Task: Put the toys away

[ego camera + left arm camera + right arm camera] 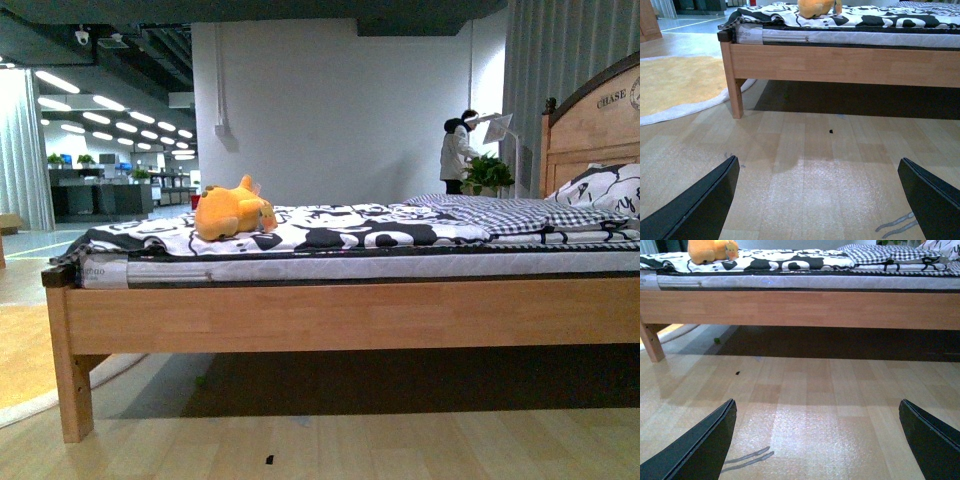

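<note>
Plump orange-yellow plush animal (pixel 233 212): on the black-and-white bedcover (pixel 340 232) at the left end of the wooden bed (pixel 72 390); left fingers (pixel 700 210) and right fingers (pixel 695 450) wide open, empty, low over the floor (pixel 400 445); likely hazard, clipping the side rail (pixel 350 315) when raised.

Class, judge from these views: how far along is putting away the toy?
Done: nothing yet; the orange plush toy lies on the bed. In hand: nothing; the left hand and right hand hang open above the floor. Left: reach the toy, grasp it, stow it.

Plush toy (pixel 233 211), wooden bed frame (pixel 340 315), glossy floor (pixel 400 445)
</note>
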### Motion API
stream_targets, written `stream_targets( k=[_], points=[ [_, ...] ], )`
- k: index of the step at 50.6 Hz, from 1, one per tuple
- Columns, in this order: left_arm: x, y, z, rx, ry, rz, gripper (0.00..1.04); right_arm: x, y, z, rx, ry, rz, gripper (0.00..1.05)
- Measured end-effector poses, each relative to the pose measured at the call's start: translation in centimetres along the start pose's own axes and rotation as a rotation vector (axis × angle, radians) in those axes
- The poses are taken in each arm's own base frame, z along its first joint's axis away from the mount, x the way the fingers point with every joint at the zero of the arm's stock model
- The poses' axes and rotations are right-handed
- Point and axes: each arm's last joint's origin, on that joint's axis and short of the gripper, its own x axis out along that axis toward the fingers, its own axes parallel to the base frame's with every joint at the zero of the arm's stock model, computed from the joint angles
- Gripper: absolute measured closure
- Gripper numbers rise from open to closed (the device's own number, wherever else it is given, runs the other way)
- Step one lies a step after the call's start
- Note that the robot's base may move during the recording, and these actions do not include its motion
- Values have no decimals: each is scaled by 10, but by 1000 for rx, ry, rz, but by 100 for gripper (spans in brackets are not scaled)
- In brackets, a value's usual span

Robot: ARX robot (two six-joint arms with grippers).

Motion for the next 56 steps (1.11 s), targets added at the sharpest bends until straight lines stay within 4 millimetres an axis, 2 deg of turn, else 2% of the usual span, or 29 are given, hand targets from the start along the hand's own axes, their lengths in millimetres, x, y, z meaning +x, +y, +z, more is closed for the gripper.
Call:
stream_targets(
  k=[56],
  points=[
    [0,0,0,0,0,0,6,0,0,0,0,0,0,6]
  ],
)
